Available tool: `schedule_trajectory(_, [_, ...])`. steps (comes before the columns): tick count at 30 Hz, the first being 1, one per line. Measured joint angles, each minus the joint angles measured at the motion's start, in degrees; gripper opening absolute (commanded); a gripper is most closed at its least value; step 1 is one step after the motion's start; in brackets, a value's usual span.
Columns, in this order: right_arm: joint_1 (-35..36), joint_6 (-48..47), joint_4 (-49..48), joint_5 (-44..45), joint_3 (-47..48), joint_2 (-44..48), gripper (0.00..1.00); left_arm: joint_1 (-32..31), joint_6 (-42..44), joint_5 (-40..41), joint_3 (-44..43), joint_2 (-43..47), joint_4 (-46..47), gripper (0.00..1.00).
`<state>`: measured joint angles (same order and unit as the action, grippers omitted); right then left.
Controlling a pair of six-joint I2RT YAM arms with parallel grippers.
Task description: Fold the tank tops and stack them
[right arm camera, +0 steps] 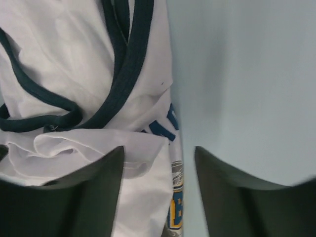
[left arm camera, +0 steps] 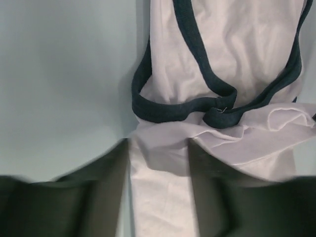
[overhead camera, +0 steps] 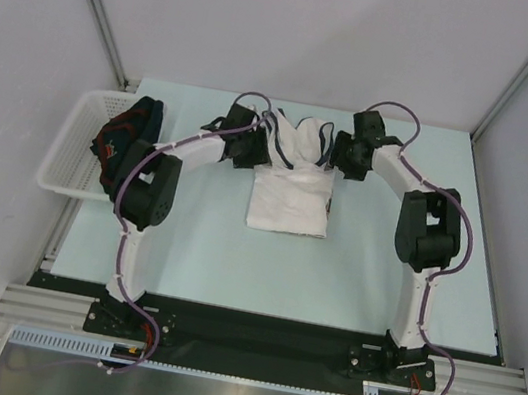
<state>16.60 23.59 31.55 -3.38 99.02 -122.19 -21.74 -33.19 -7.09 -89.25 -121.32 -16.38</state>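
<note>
Claws: my left claw (left arm camera: 158, 148) and right claw (right arm camera: 159, 150) both parted, gripping nothing | white tank top (overhead camera: 290, 202) half-folded on counter (overhead camera: 354, 263) beneath both claws, dark-trimmed straps (left arm camera: 197, 106) at far end | navy tank top (overhead camera: 133, 130) bunched in white basket (overhead camera: 71, 140) at counter's left edge

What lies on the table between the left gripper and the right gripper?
The strap end of the white tank top lies between the left gripper and the right gripper, seen in the top view.
</note>
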Motion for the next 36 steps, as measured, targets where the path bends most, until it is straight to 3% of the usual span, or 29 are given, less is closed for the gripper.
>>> schedule_trajectory(1, [-0.33,-0.13,-0.13,0.17,-0.09,-0.07,0.74,0.22,0.37,-0.17,0.0,0.0,0.09,0.75])
schedule_trajectory(3, [-0.87,-0.72,-1.92,0.48,-1.55,0.79,0.75,0.7,0.87,-0.52,0.13,0.13,1.46,0.8])
schedule_trajectory(6, [-1.42,-0.81,-5.03,0.28,-7.72,4.87,0.65,0.81,0.98,-0.85,4.37,2.54,4.5,0.84])
schedule_trajectory(11, [-0.94,-1.31,-9.62,-3.5,-23.63,17.55,0.59,0.39,1.18,-2.36,17.97,13.35,7.48,0.81])
schedule_trajectory(15, [-0.37,-1.38,-14.64,-8.24,-34.23,25.27,0.4,-1.38,1.14,-3.43,26.69,21.99,9.51,0.72])
schedule_trajectory(16, [-0.24,-1.25,-15.89,-9.81,-36.22,26.27,0.4,-2.12,1.09,-3.8,28.13,23.41,10.29,0.68])
schedule_trajectory(17, [-0.2,-1.05,-16.7,-11.08,-37.51,26.86,0.4,-3.04,0.96,-4.17,29.46,24.7,11.08,0.68])
schedule_trajectory(19, [-0.13,-0.37,-18.97,-13.73,-40.17,27.56,0.57,-4.63,0.7,-5.01,31.43,26.29,12.26,0.68])
schedule_trajectory(20, [0.11,-0.13,-19.56,-14.69,-41.07,27.69,0.61,-5.35,0.63,-5.22,32.11,26.71,12.57,0.69])
schedule_trajectory(23, [0.66,-0.04,-20.98,-15.74,-42.69,27.69,0.63,-6.78,0.35,-5.27,33.22,26.84,12.85,0.69])
schedule_trajectory(29, [1.44,0.22,-23.58,-16.9,-45.46,27.1,0.38,-6.51,0.02,-5.25,35.26,26.23,14.25,0.62])
schedule_trajectory(31, [1.42,0.07,-24.37,-16.72,-45.42,25.83,0.21,-6.51,-0.04,-5.31,35.26,25.05,15.21,0.55])
schedule_trajectory(36, [1.01,1.16,-25.88,-16.7,-47.39,22.95,0.22,-6.36,-0.44,-5.2,36.17,21.16,15.72,0.47])
